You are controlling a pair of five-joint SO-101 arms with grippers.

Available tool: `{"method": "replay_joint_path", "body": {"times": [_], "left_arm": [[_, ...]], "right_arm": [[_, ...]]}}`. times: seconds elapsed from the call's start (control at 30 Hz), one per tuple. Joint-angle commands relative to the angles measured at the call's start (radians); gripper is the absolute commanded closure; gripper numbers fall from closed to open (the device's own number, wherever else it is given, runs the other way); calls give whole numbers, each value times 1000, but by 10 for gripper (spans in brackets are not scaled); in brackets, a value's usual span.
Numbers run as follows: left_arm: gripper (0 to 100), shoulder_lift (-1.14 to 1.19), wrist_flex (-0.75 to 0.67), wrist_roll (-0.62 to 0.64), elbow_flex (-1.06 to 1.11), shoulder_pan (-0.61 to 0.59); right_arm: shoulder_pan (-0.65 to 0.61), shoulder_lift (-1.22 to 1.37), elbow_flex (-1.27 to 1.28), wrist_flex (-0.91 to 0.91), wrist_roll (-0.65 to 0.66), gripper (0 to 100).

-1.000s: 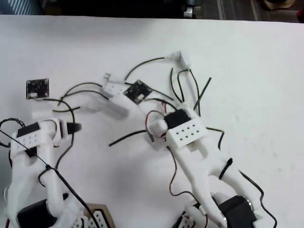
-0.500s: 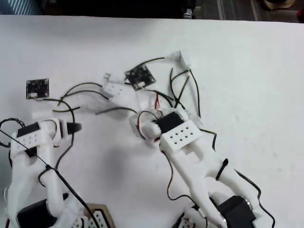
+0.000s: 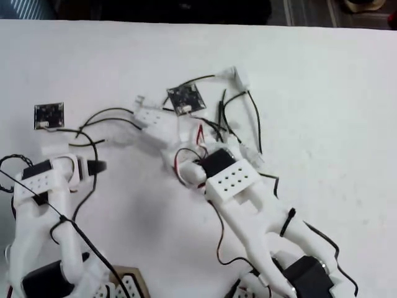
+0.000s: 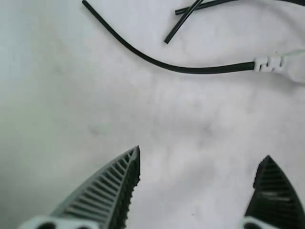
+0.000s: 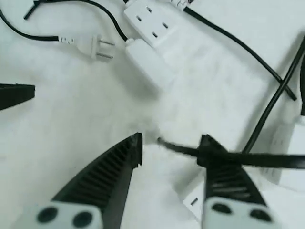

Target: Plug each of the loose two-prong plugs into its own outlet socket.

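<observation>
A white outlet strip (image 5: 150, 21) with empty sockets lies just beyond my right gripper (image 5: 171, 140). A loose white two-prong plug (image 5: 97, 47) on a black cord rests beside the strip, unplugged. The right gripper is open, and a black cable (image 5: 257, 160) crosses over one fingertip (image 5: 209, 148). From above, the strip (image 3: 151, 116) sits mid-table, up and left of the right gripper (image 3: 180, 161). My left gripper (image 4: 202, 157) is open over bare table, holding nothing, with a black cord ending in a white connector (image 4: 269, 63) ahead of it. From above, the left gripper (image 3: 87, 166) is at the near left.
Two small black circuit boards (image 3: 49, 115) (image 3: 186, 98) are mounted on the arms' wrists. Another white connector (image 3: 237, 76) sits at the back with black cords tangled around it. A white block (image 3: 56, 148) lies near the left arm. Red wires loop at the right wrist.
The right arm has shifted left and slightly back toward its base. The circuit board near the strip moved with the right wrist. The left arm stayed still.
</observation>
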Motion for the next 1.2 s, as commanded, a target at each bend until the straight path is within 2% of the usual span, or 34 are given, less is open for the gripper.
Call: {"method": "replay_joint_path", "body": {"times": [0.0,0.27,0.37,0.53,0.7,1.0,1.17], "left_arm": [[631,-39,-17,2,-3,-4],[631,-38,-18,2,-3,-4],[631,-38,-18,2,-3,-4],[631,-38,-18,2,-3,-4],[631,-38,-18,2,-3,-4],[631,-38,-18,0,-3,-4],[631,-38,-18,0,-3,-4]], "right_arm": [[1,-44,-66,58,60,766],[27,-45,-61,58,75,863],[28,-36,-58,54,61,872],[27,107,-94,41,-173,868],[30,314,-206,44,-321,868],[31,479,-308,53,-414,868],[31,478,-358,177,-416,868]]}}
